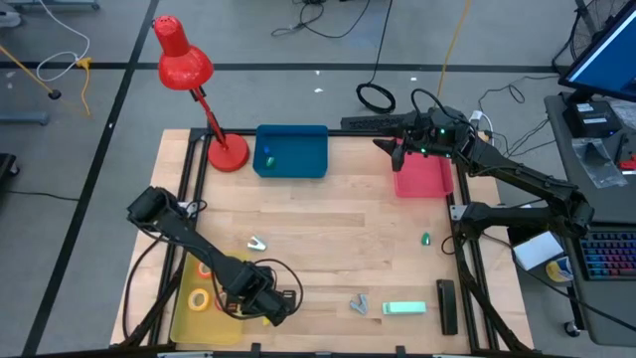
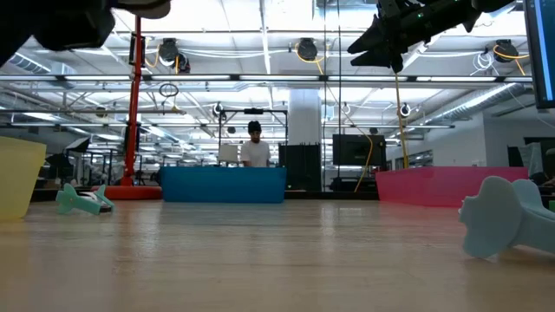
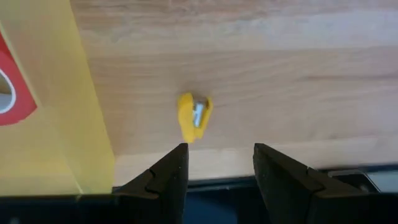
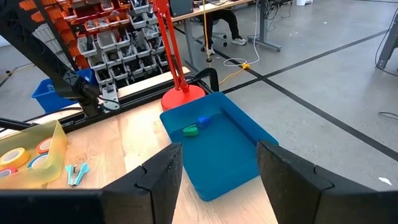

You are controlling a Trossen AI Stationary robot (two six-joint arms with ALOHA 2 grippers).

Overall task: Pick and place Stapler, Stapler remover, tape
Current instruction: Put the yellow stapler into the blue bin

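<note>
Left gripper [image 3: 217, 171], lower left of the high view, hangs with jaws apart and empty beside the yellow tray [image 1: 189, 316]. A small yellow staple remover [image 3: 194, 116] lies on the wood just ahead of its fingertips, nearly in line with the left one, long axis roughly along the approach line. Tape rolls [image 1: 200, 298] sit in the tray. Right gripper [image 1: 396, 151], jaws wide and empty, waits at upper right over the pink tray [image 1: 422, 179]; the left arm is far nearer.
</note>
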